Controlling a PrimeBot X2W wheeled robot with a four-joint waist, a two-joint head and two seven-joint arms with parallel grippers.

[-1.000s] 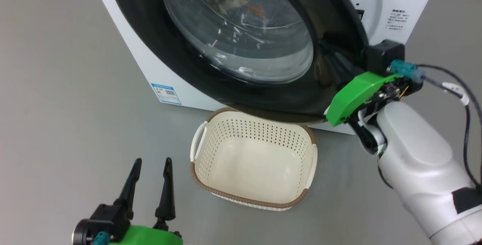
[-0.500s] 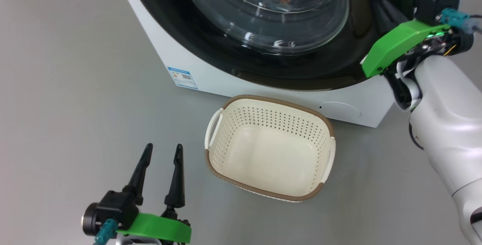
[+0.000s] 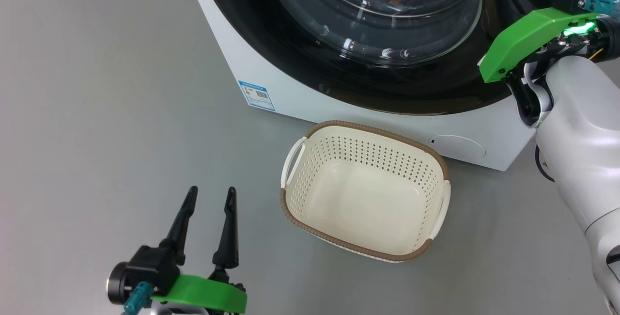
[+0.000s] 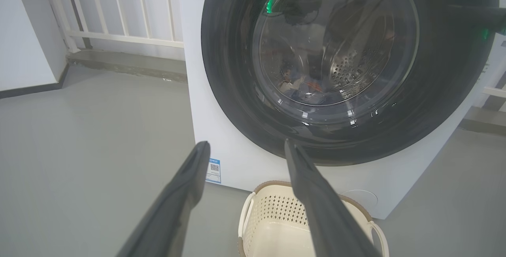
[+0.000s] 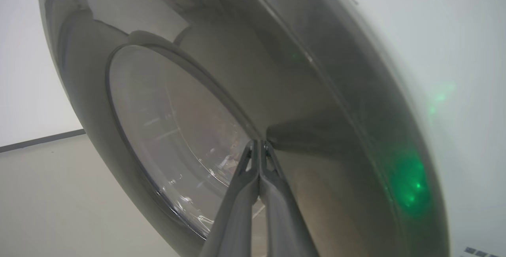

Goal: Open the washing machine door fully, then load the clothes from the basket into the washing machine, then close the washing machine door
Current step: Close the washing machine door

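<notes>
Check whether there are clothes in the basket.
No, the basket shows its bare cream bottom, with nothing lying on it.

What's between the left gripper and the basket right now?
Only bare grey floor. In the head view, the open left gripper stands apart from the basket, with nothing lying across that stretch.

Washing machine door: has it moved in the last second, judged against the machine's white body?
Yes. The door has swung in towards the washing machine; its lower edge no longer overhangs the basket.
</notes>
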